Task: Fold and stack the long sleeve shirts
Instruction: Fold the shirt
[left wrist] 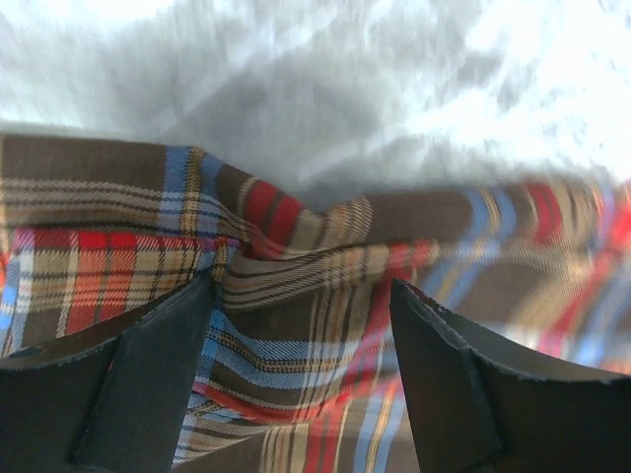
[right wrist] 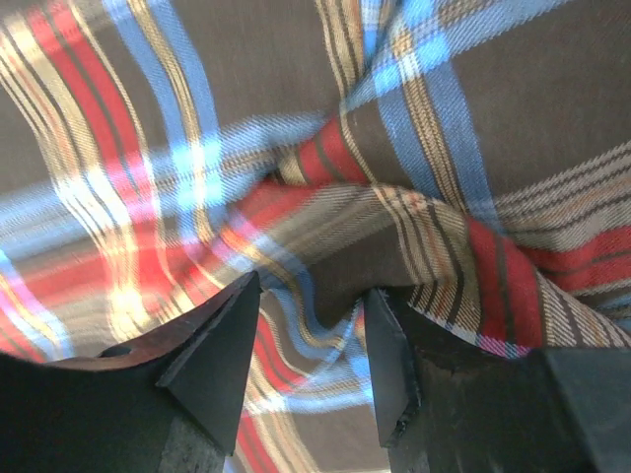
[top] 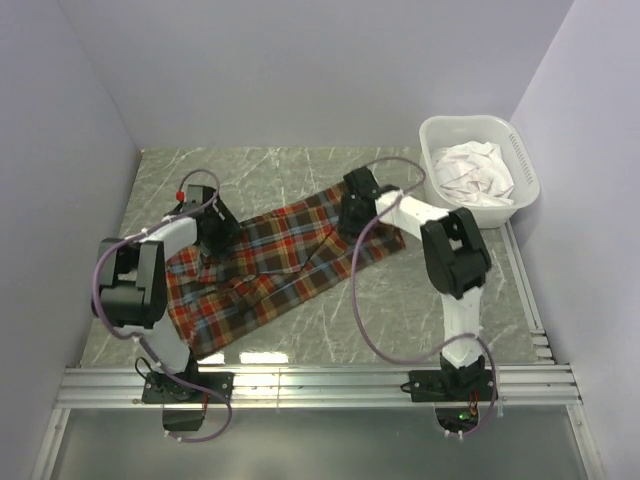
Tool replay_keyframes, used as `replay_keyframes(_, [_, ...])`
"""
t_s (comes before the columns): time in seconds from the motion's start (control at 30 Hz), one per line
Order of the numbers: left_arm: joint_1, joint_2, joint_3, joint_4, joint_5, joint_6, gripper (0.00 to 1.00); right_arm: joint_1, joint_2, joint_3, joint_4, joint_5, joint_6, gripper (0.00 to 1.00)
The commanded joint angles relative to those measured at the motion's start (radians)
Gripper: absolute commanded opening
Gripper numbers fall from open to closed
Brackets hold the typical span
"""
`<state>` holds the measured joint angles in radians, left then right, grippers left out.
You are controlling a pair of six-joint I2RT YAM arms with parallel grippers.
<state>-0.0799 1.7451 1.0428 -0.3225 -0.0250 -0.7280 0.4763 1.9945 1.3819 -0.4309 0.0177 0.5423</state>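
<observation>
One long sleeve shirt (top: 270,265), plaid in red, orange, teal and dark brown, lies spread slantwise across the marble table (top: 300,170). My left gripper (top: 210,240) is down on its far left edge. In the left wrist view the left gripper (left wrist: 304,286) is open, and a rumpled fold of the shirt (left wrist: 118,227) lies between its fingers. My right gripper (top: 352,222) is down on the shirt's far right part. In the right wrist view the right gripper (right wrist: 312,286) stands open, with a raised ridge of the shirt (right wrist: 444,118) between its tips.
A white basket (top: 520,150) holding crumpled white cloth (top: 470,170) stands at the back right corner. Pale walls close in the table on three sides. An aluminium rail (top: 320,380) with both arm bases runs along the near edge.
</observation>
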Motion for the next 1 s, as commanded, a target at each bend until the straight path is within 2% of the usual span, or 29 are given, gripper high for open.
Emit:
replay_keyframes(0.0, [-0.011, -0.06, -0.165, -0.018, 0.201, -0.128, 0.8, -0.05, 0.148, 0.233, -0.116, 0.005, -0.109, 0.55])
replay_keyframes(0.13, [-0.064, -0.151, -0.269, 0.03, 0.335, -0.25, 0.85, -0.068, 0.303, 0.581, -0.206, -0.015, -0.149, 0.56])
replay_keyframes(0.23, [-0.125, -0.244, -0.335, 0.023, 0.347, -0.292, 0.88, -0.074, 0.381, 0.742, -0.247, -0.002, -0.189, 0.56])
replay_keyframes(0.3, [-0.153, -0.332, -0.358, -0.018, 0.335, -0.297, 0.9, -0.074, 0.362, 0.761, -0.249, 0.017, -0.214, 0.57])
replay_keyframes(0.37, [-0.181, -0.399, -0.354, -0.1, 0.277, -0.274, 0.92, -0.074, 0.302, 0.683, -0.197, 0.03, -0.225, 0.58])
replay_keyframes(0.4, [-0.184, -0.464, -0.337, -0.124, 0.254, -0.261, 0.92, -0.076, 0.22, 0.634, -0.168, 0.031, -0.231, 0.59])
replay_keyframes(0.43, [-0.184, -0.492, -0.322, -0.153, 0.199, -0.226, 0.93, -0.076, 0.178, 0.53, -0.142, 0.027, -0.232, 0.59])
replay_keyframes(0.57, [-0.185, -0.526, -0.201, -0.217, 0.088, -0.11, 0.89, -0.07, -0.012, 0.297, -0.069, 0.004, -0.213, 0.61])
replay_keyframes(0.7, [-0.185, -0.368, -0.052, -0.199, 0.089, -0.005, 0.83, -0.059, -0.173, 0.077, -0.026, -0.012, -0.16, 0.6])
replay_keyframes(0.8, [-0.185, -0.227, 0.035, -0.171, 0.092, 0.022, 0.74, -0.053, -0.241, -0.073, 0.035, -0.056, -0.11, 0.57])
replay_keyframes(0.83, [-0.185, -0.195, 0.055, -0.15, 0.094, 0.032, 0.67, -0.051, -0.252, -0.128, 0.05, -0.064, -0.099, 0.56])
replay_keyframes(0.97, [-0.187, -0.044, 0.143, -0.11, 0.128, 0.03, 0.58, -0.047, -0.241, -0.178, 0.106, -0.107, -0.076, 0.52])
